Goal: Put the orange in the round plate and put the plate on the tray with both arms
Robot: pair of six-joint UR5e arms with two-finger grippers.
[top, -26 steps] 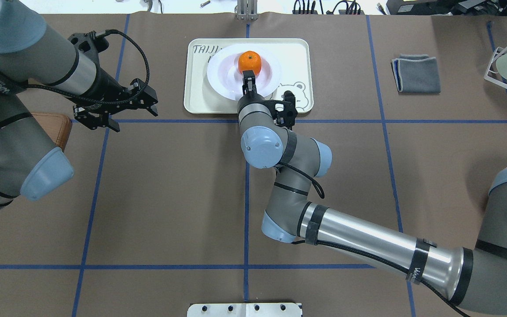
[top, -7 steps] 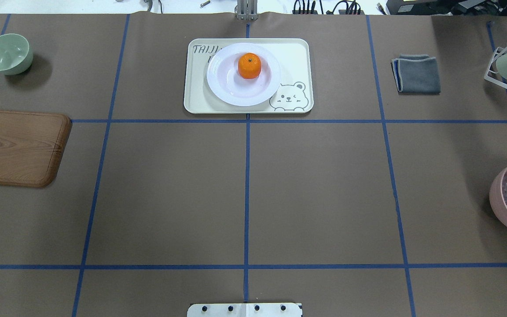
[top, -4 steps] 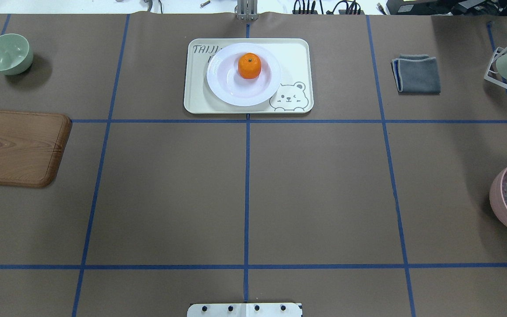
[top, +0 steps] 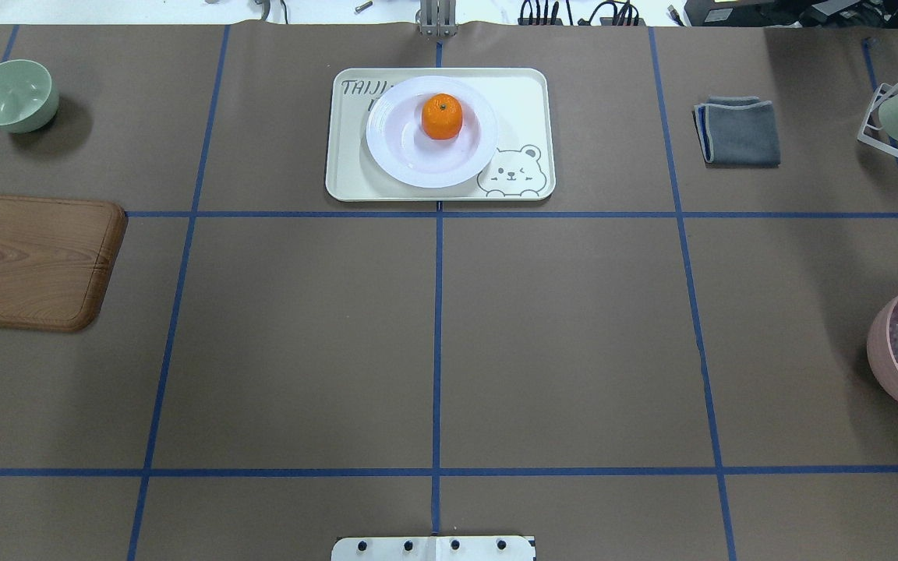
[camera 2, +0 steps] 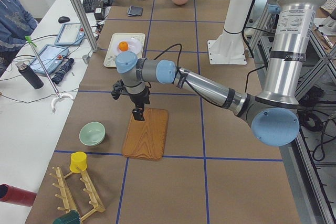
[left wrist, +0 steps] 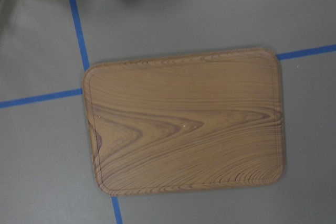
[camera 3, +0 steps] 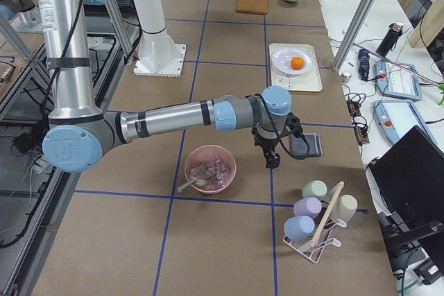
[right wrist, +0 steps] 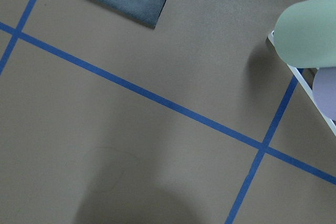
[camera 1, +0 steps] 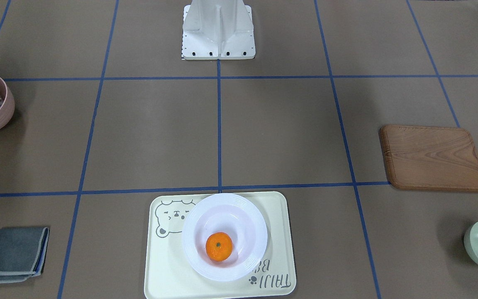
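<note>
Hovering left gripper [camera 2: 137,114] over brown wooden board [camera 2: 149,140], right gripper [camera 3: 272,161] near pink bowl [camera 3: 189,175], both open; judging small orange mandarin [top: 442,117] in white round plate [top: 410,160] on cream rectangular tray [top: 523,93] as finished, needing nothing further.

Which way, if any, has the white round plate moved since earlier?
No. The white round plate still hides the same lettering on the cream rectangular tray.
</note>
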